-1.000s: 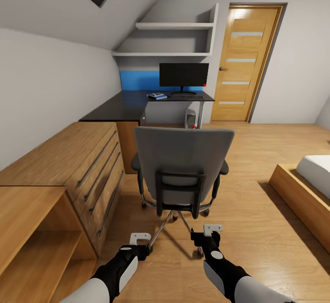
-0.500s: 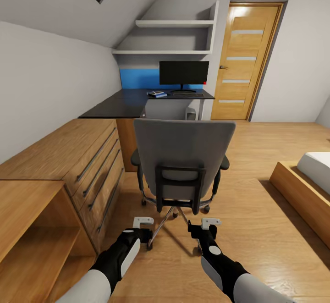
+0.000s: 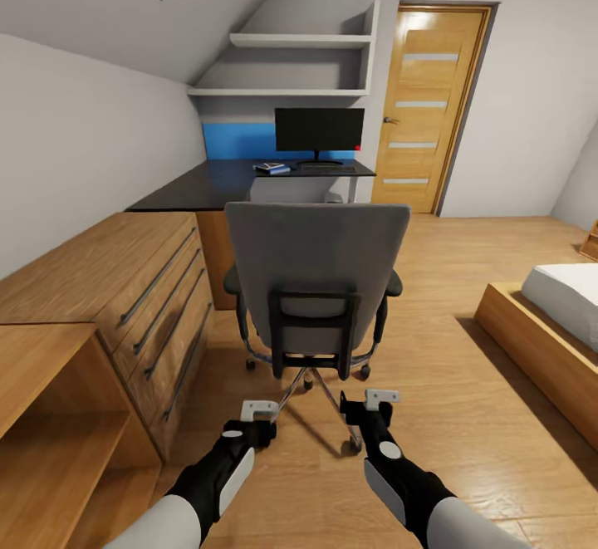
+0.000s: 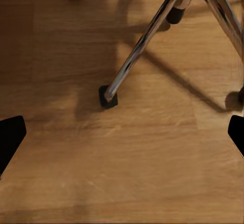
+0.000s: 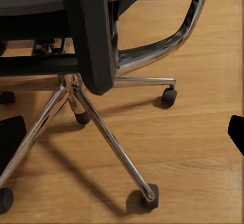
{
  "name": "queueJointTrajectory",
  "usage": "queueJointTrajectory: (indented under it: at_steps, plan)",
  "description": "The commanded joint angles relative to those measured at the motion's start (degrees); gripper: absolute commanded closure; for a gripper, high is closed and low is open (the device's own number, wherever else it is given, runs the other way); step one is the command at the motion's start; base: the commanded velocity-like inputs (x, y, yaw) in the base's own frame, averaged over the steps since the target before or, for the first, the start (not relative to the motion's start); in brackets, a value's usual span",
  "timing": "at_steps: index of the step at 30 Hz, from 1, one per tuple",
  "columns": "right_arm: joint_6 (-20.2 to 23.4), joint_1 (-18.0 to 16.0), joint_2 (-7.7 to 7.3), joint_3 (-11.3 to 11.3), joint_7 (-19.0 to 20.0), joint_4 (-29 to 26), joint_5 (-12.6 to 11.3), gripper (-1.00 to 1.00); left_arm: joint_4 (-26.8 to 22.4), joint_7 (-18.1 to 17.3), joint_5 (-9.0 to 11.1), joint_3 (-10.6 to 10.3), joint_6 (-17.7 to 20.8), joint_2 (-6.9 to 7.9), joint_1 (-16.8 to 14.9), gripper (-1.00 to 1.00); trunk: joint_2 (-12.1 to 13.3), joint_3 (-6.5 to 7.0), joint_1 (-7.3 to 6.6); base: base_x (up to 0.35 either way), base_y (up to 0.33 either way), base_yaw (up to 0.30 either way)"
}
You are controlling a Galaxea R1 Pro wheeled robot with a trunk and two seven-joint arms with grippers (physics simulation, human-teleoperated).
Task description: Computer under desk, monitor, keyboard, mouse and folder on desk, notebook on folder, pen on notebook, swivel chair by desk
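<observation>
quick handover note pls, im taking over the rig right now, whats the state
Left gripper and right gripper: both open, empty, held low over the wooden floor just behind the swivel chair.
Swivel chair: back turned to the robot, standing short of the desk; its seat is hidden, so the folder cannot be checked.
Monitor stands on the desk, with the keyboard in front of it and a small blue item beside that.
Left: take the folder off the chair if it is there, stack things on it, push the chair to the desk.

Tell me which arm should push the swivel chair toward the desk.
Neither clearly: the swivel chair stands centred between both claws. Right claw looks marginally closer to its backrest than left claw.
</observation>
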Motion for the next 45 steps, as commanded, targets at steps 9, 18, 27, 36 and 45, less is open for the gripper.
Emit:
queueJointTrajectory:
  at_steps: [9,18,27,36,45]
  plan:
    - [-0.9,-0.1,-0.22,0.5,-0.4,-0.2,-0.4,-1.00,0.4,1.1,0.5,-1.6,-8.0,0.00,0.0,-1.00,0.0,-0.04,-0.01,0.000,0.000,-0.011]
    - [-2.4,0.5,-0.26,0.5,-0.4,-4.8,-0.2,-1.00,-6.3,1.3,0.7,-2.8,3.0,0.00,-0.4,-1.00,0.0,-0.04,-0.01,0.000,0.000,-0.001]
    - [-2.4,0.8,-0.60,0.6,-0.5,-7.8,-0.2,-1.00,-10.5,1.0,0.8,-2.5,5.6,0.00,-0.6,-1.00,0.0,-0.04,-0.01,0.000,0.000,0.000]
    - [-2.6,2.4,-2.11,0.7,-0.2,-7.7,-0.4,-1.00,-8.6,0.5,0.9,-2.6,4.2,0.00,-0.7,-1.00,0.0,-0.04,-0.01,0.000,0.000,0.000]
    - [-2.6,3.4,-2.60,0.8,0.1,-5.8,-0.4,-1.00,-2.7,0.5,0.8,-2.7,-3.2,0.00,-0.7,-1.00,0.0,-0.04,-0.01,0.000,0.000,0.000]
